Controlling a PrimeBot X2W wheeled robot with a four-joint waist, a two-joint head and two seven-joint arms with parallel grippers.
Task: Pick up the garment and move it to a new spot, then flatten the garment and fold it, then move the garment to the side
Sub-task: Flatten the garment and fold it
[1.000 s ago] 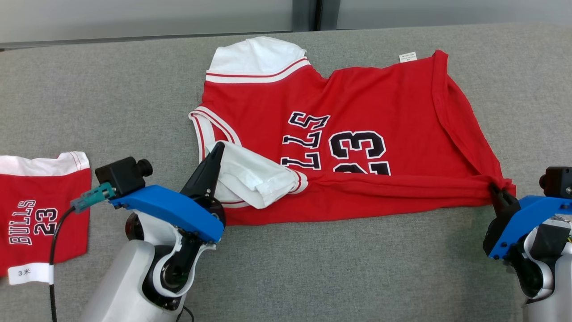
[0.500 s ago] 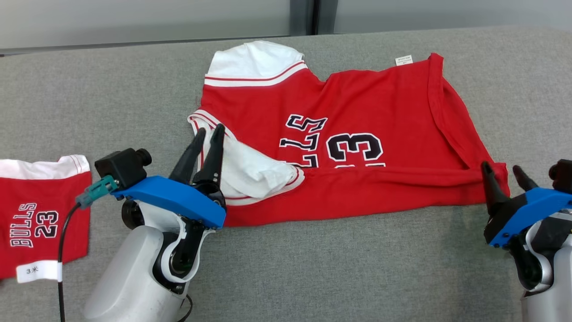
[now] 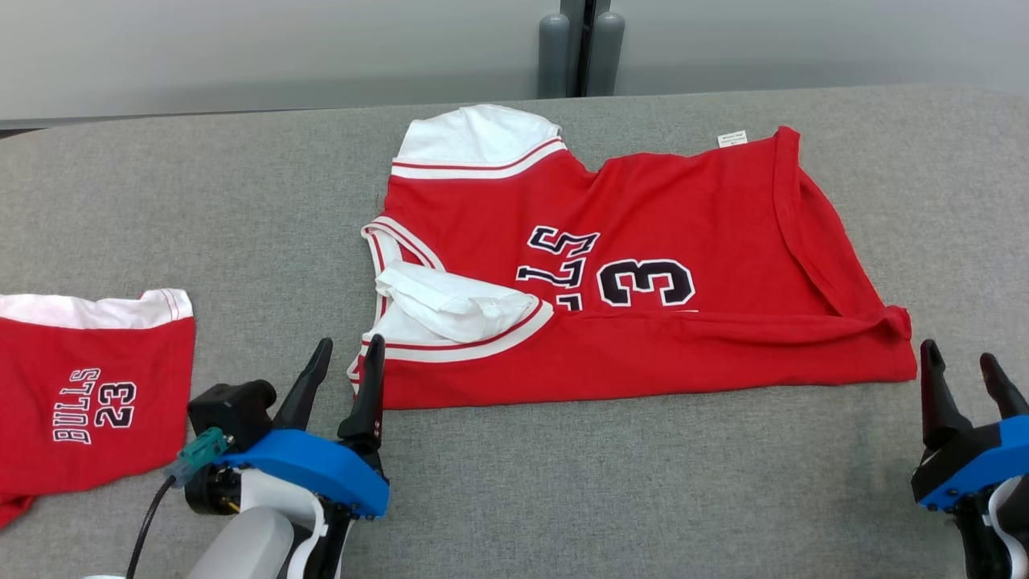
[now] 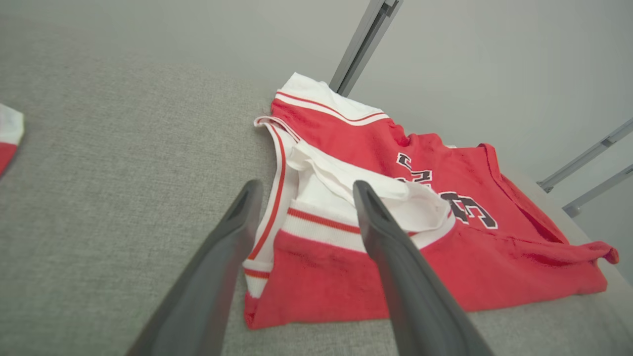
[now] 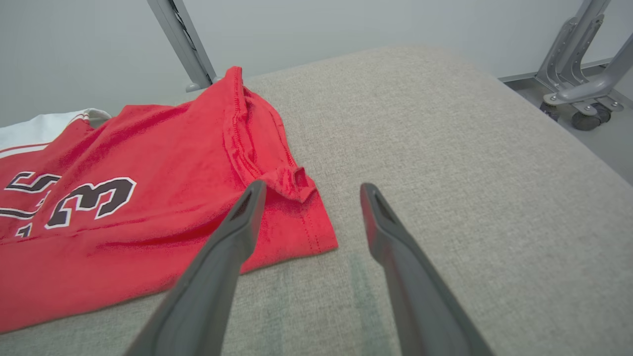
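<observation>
The garment (image 3: 643, 241) is a red jersey with white sleeves and a black number, lying on the grey table with its near edge folded up over the lettering. In the left wrist view the garment (image 4: 376, 247) spreads just beyond the fingers, with a rumpled white sleeve on top. My left gripper (image 3: 347, 354) stands open at the garment's near left corner, holding nothing. My right gripper (image 3: 961, 366) is open just off the near right corner. In the right wrist view the garment (image 5: 148, 198) lies left of my right gripper (image 5: 311, 190), whose jaws are empty.
A second, smaller red jersey (image 3: 88, 386) lies at the table's left edge. The grey padded table (image 3: 643, 482) has bare room in front of the garment and on the right. A metal post (image 3: 575, 48) stands behind the table. A wheeled frame (image 5: 583, 89) stands off the right end.
Both grippers let go of the garment's near edge, opened and drew back toward me. The folded edge now rests on the garment. The head view shifted, so the whole scene sits lower.
</observation>
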